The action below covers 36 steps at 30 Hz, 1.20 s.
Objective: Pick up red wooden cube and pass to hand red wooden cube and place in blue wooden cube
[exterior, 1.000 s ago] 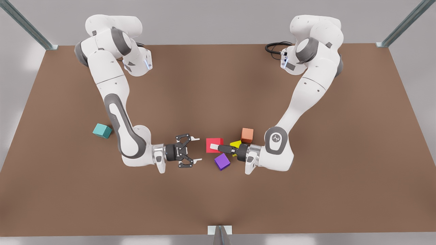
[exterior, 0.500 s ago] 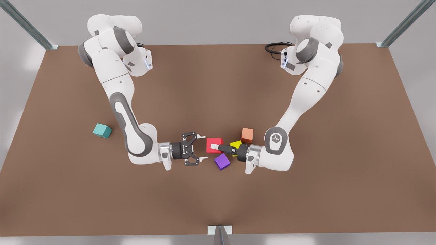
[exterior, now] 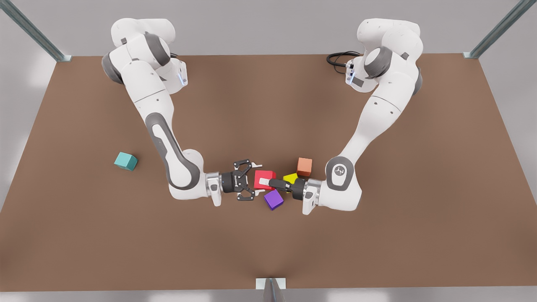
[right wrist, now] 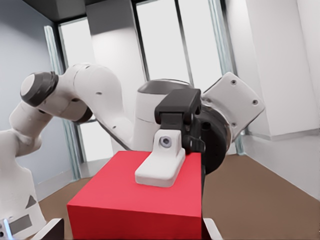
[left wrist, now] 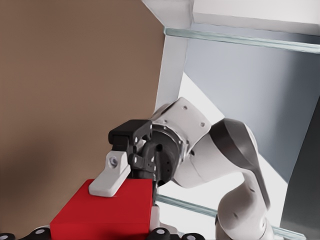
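Red cube (exterior: 268, 174) is clamped mid-table by left gripper (exterior: 264, 181), sides left free for right gripper (exterior: 256, 179), spread wide, seemingly untouching.

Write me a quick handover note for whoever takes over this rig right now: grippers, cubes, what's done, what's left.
Left gripper (arm on the front view's right): shut on the red wooden cube, holding it out toward the other arm.
Right gripper (arm on the front view's left): open, fingers flanking the red cube, not closed on it.
Blue wooden cube: on the table, far off at the front view's left, untouched.
Done: pickup; cube presented for the pass.
Left: right gripper closes, left gripper releases, then the red cube goes to the blue one.
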### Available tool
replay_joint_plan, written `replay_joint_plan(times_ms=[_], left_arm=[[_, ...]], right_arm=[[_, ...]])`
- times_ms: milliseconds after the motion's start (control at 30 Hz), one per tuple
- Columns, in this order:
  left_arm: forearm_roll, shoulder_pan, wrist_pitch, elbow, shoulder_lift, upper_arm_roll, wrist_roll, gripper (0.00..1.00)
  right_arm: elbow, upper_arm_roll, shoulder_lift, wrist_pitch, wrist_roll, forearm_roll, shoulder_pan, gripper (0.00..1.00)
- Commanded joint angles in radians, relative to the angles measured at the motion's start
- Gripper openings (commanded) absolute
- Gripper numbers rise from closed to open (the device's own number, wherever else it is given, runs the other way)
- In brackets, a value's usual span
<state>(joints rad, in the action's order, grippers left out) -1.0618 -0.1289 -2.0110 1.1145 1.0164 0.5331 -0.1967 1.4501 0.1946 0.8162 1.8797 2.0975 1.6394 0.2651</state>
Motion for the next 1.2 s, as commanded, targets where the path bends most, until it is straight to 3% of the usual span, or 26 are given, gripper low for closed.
replay_joint_plan(times_ms=[0, 267, 333, 500, 567, 700, 833, 900, 933, 967, 1033, 1133, 1167], left_arm=[[-0.004, 0.0, 0.0, -0.001, -0.001, 0.001, -0.033, 0.68], [-0.003, 0.0, 0.0, 0.001, 0.001, 0.001, -0.035, 0.68], [-0.003, 0.0, 0.0, 0.001, -0.001, 0.001, -0.033, 0.68], [-0.003, -0.001, 0.0, -0.001, -0.002, 0.001, -0.033, 0.68], [-0.001, 0.0, 0.0, -0.001, -0.001, 0.001, -0.033, 1.0], [0.071, 0.015, 0.009, -0.002, -0.01, -0.001, 0.052, 1.0], [0.149, 0.144, 0.116, -0.005, -0.028, 0.004, 0.053, 1.0], [0.244, 0.228, 0.234, -0.009, -0.068, 0.004, 0.057, 1.0], [0.374, 0.31, 0.4, -0.042, -0.09, 0.004, 0.077, 1.0], [0.613, 0.382, 0.615, -0.117, -0.137, 0.007, 0.086, 1.0], [1.23, 0.307, 0.846, -0.134, -0.298, 0.03, 0.095, 1.0], [1.327, 0.351, 0.877, -0.131, -0.358, 0.021, 0.141, 1.0], [1.335, 0.266, 0.743, 0.041, -0.519, -0.109, 0.174, 1.0]], right_arm=[[0.0, 0.0, 0.0, 0.021, -0.002, 0.002, 0.003, 1.0], [-0.01, 0.002, 0.0, 0.067, -0.031, 0.005, 0.017, 0.93], [-0.02, 0.002, 0.0, 0.082, -0.043, 0.005, 0.023, 0.72], [-0.02, 0.002, 0.0, 0.087, -0.045, 0.005, 0.026, 0.67], [-0.02, 0.002, -0.002, 0.087, -0.045, 0.005, 0.023, 0.67], [-0.02, 0.002, -0.002, 0.085, -0.047, 0.005, 0.022, 0.67], [-0.019, -0.012, -0.008, 0.073, -0.04, -0.052, -0.023, 0.66], [-0.016, -0.015, -0.002, 0.023, -0.039, -0.257, -0.119, 0.66], [-0.014, -0.018, -0.002, -0.011, -0.039, -0.412, -0.182, 0.66], [-0.004, -0.035, -0.038, -0.014, -0.06, -0.617, -0.219, 0.66], [-0.011, -0.145, -0.141, -0.136, -0.31, -1.055, -0.239, 0.66], [-0.014, -0.28, -0.184, -0.137, -0.442, -1.388, -0.241, 0.66], [-0.007, -0.327, -0.186, -0.139, -0.499, -1.428, -0.239, 0.65]])
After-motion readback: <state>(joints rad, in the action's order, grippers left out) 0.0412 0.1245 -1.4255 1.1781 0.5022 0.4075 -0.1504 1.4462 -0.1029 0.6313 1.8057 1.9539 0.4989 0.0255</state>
